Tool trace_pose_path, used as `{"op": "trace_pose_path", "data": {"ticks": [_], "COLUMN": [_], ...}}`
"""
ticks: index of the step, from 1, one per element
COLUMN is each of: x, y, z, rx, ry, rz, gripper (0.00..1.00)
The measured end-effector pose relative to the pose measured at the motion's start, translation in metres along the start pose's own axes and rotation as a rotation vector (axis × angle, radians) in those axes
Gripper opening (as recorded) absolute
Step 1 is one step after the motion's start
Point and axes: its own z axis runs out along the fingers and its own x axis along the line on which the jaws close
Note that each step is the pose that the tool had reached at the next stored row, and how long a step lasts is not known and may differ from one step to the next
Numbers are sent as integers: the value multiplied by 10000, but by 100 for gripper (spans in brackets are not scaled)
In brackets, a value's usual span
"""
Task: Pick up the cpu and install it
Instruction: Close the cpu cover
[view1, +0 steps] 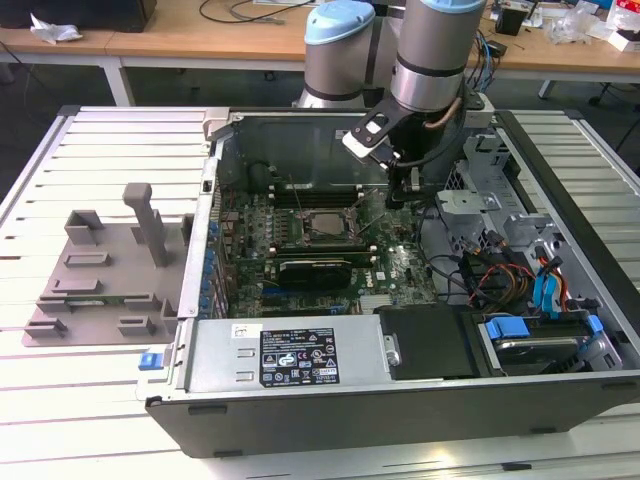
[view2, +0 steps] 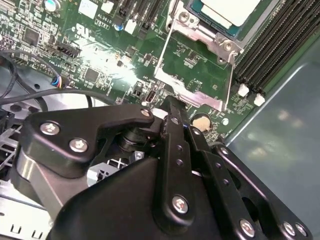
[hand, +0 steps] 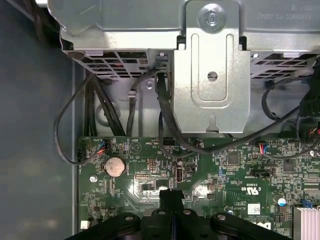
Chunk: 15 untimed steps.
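The gripper (view2: 172, 114) is seen clenched, its fingertips drawn together with nothing visible between them, and it is held low over the motherboard (hand: 235, 170), just beside the coin cell (hand: 114, 165). The cpu (view2: 232, 11) is found lying in its socket, pale top plate upward, near the fingertips but apart from them. In the exterior view the cpu (view1: 322, 226) is placed towards that view's left of the gripper (view1: 398, 195). Whether the metal socket frame (view2: 197, 60) is latched down cannot be told. Several faults are judged possible from here. The small board parts or the coin cell could be scraped if the closed fingers were carried sideways at this height. The socket frame could be struck and bent. The black cables (hand: 165, 100) along the board's edge could be snagged by the linkage. If the chip is not seated flat, the socket contacts could be damaged by any downward push. A printed white-and-black label (view1: 298, 352) is carried on the power supply housing, and white lettering is printed across the board; none of it is transcribed.
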Motion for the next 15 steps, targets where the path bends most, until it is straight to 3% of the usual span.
{"op": "trace_pose_path", "data": {"ticks": [6,15], "x": [29,98], "y": [-42,-245], "z": [1,-2], "rx": [-2,-95], "ry": [1,2], "rz": [0,17], "gripper": [11,11]}}
